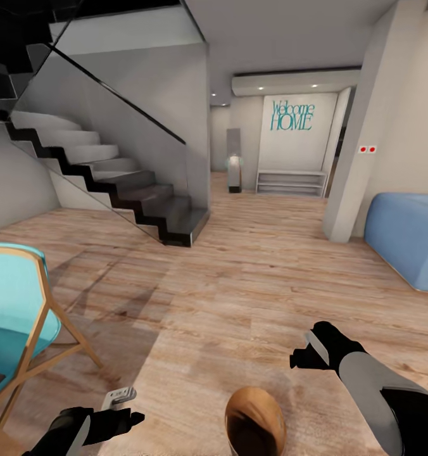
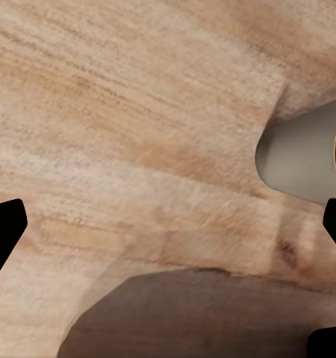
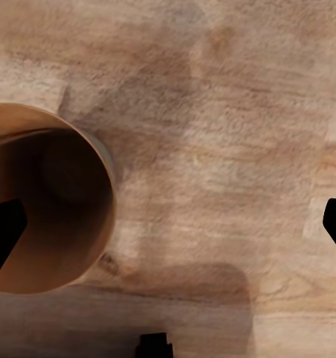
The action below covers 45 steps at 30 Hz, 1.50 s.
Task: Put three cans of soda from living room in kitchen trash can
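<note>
The trash can point(image 1: 255, 421), grey outside and brown inside, shows at the bottom middle of the head view, mouth towards the camera, low between my two arms. Its brown inside point(image 3: 52, 212) lies below my right gripper point(image 3: 168, 231), whose fingers stand wide apart with nothing between them. Its grey wall point(image 2: 302, 160) shows beside my left gripper point(image 2: 168, 231), also open and holding nothing. In the head view the left gripper point(image 1: 128, 410) hangs at the lower left and the right gripper point(image 1: 306, 354) at the lower right. The soda cans are out of view.
Light wood plank floor point(image 1: 239, 285) stretches ahead. A turquoise chair with a wooden frame point(image 1: 18, 316) stands close on the left and a dark staircase with a glass side point(image 1: 113, 183) behind it. A blue sofa point(image 1: 407, 237) and a white pillar point(image 1: 359, 164) are at the right. A hallway with a "Welcome HOME" wall point(image 1: 293, 117) lies ahead.
</note>
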Tool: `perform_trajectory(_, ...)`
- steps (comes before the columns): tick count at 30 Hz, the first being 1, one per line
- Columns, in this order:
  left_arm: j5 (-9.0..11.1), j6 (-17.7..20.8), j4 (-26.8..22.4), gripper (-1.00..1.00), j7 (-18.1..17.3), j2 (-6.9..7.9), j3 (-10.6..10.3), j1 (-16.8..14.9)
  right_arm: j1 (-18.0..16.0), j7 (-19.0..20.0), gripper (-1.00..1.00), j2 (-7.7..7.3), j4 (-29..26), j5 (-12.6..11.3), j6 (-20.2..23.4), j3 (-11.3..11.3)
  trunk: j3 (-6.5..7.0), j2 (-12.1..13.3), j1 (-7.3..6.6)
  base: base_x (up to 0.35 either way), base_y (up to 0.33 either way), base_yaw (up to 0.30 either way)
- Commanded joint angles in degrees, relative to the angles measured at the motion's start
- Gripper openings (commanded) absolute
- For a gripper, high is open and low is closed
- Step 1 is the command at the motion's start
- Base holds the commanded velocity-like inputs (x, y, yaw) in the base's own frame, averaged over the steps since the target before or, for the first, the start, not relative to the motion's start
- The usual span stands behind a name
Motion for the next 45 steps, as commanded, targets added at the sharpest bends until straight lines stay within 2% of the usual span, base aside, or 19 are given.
perform_trajectory(1, 0.1, 0.4, 0.0, 1.00, -0.2, -0.03, 0.2, 0.0, 0.0, 0.2, 1.00, 0.01, -0.1, 0.3, 0.3, -0.3, -0.27, -0.4, 0.22, 0.000, 0.000, 0.123)
perform_trajectory(45, 0.1, -0.7, 0.0, 1.00, 0.1, -0.12, 0.1, 0.0, 0.5, 0.3, 1.00, -0.06, -0.1, 0.4, -0.6, -0.3, -8.36, -18.1, 9.88, 0.000, 0.000, 0.072)
